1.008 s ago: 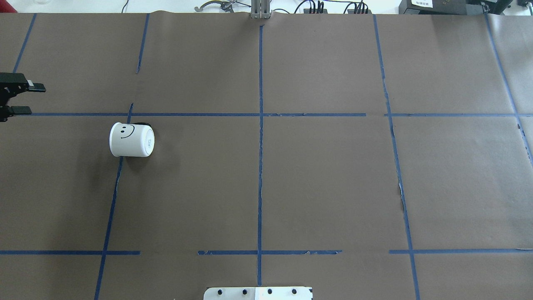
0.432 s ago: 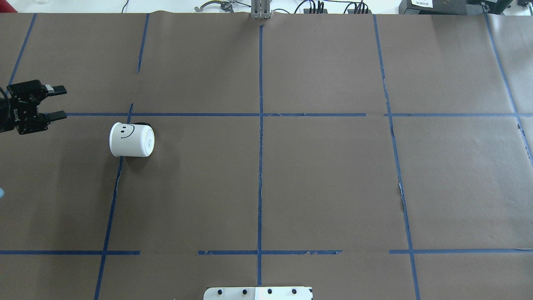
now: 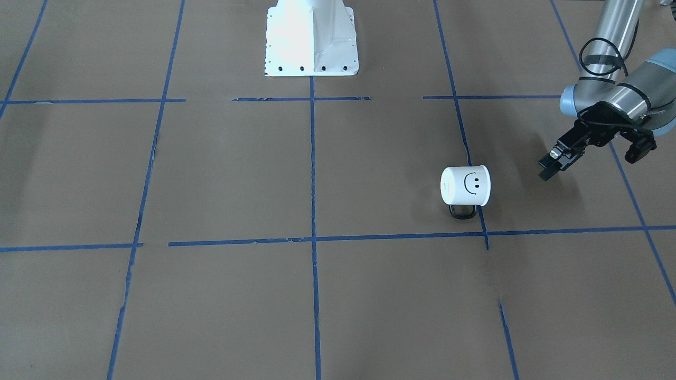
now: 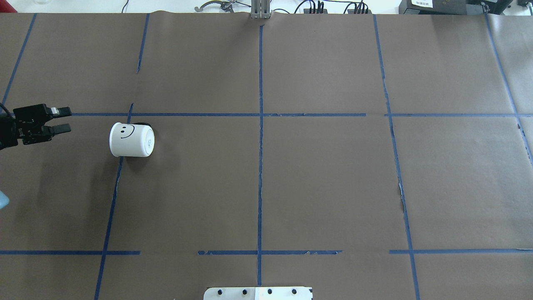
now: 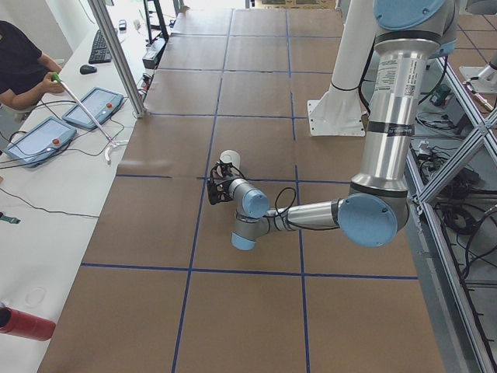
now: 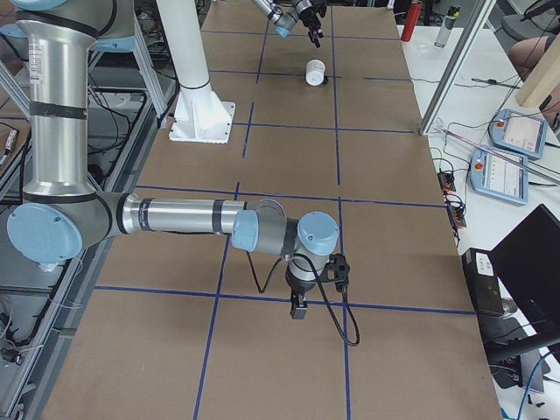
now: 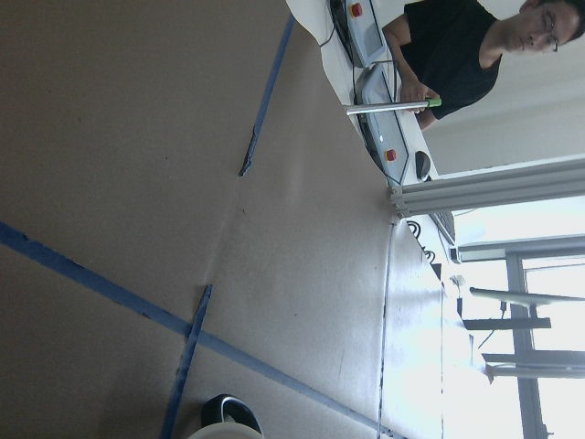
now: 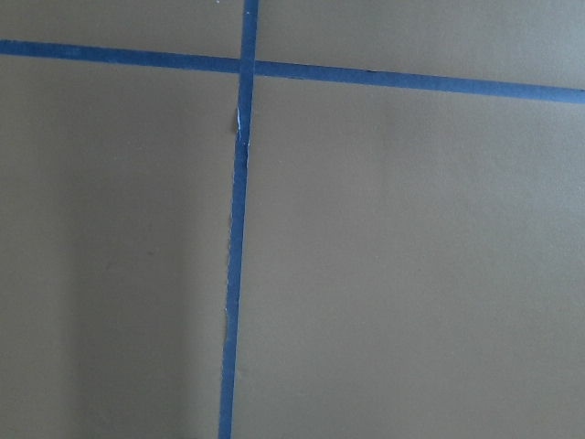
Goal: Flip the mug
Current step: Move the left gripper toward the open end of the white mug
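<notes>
The white mug [image 4: 131,140] with a black smiley lies on its side on the brown paper, left of centre. Its flat base points to the table's middle and its black handle [image 3: 463,212] points away from the robot. It also shows in the front view [image 3: 466,185] and the side views [image 5: 229,162] [image 6: 315,72]. My left gripper [image 4: 64,119] is open and empty. It hovers level with the mug, a short gap to its left, fingers pointing at it. My right gripper [image 6: 297,306] shows only in the right side view, low over bare paper; it is empty, but I cannot tell whether it is open.
Blue tape lines [image 4: 260,125] grid the paper. The robot's white base [image 3: 310,37] stands at the near edge. An operator [image 7: 457,46] sits at the far side with teach pendants [image 5: 93,109]. A metal post [image 5: 116,54] stands at the table's far edge.
My left gripper has come in from the left edge toward the mug and moved slightly nearer the robot. Its fingers are still wide open. The mug has not moved.
</notes>
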Controlling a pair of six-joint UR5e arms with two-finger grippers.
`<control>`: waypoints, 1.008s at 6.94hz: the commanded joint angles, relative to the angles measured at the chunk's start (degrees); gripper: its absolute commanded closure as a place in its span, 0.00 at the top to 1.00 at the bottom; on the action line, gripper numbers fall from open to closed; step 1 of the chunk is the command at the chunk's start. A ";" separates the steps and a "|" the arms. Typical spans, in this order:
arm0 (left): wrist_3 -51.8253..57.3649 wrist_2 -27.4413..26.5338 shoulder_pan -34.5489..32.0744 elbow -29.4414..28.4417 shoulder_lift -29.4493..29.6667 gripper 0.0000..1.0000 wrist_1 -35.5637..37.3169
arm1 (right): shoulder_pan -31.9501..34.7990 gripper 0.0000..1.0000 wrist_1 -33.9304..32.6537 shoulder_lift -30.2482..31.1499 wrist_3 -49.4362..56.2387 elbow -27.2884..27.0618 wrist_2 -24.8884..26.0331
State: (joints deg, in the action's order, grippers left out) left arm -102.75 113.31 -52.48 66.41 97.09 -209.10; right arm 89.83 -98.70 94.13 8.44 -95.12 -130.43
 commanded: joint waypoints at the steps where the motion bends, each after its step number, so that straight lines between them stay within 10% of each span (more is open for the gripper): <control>1: 3.59 0.43 1.32 -3.72 4.93 0.97 -1.13 | 0.00 1.00 0.00 0.00 0.00 0.03 0.00; 7: 4.22 3.48 3.26 -7.16 7.58 0.96 -1.75 | 0.00 1.00 0.00 0.00 0.00 -0.06 0.00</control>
State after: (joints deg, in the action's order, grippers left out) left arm -98.32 115.13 -49.54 59.61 104.62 -210.81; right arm 89.82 -98.70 94.13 8.44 -95.14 -130.43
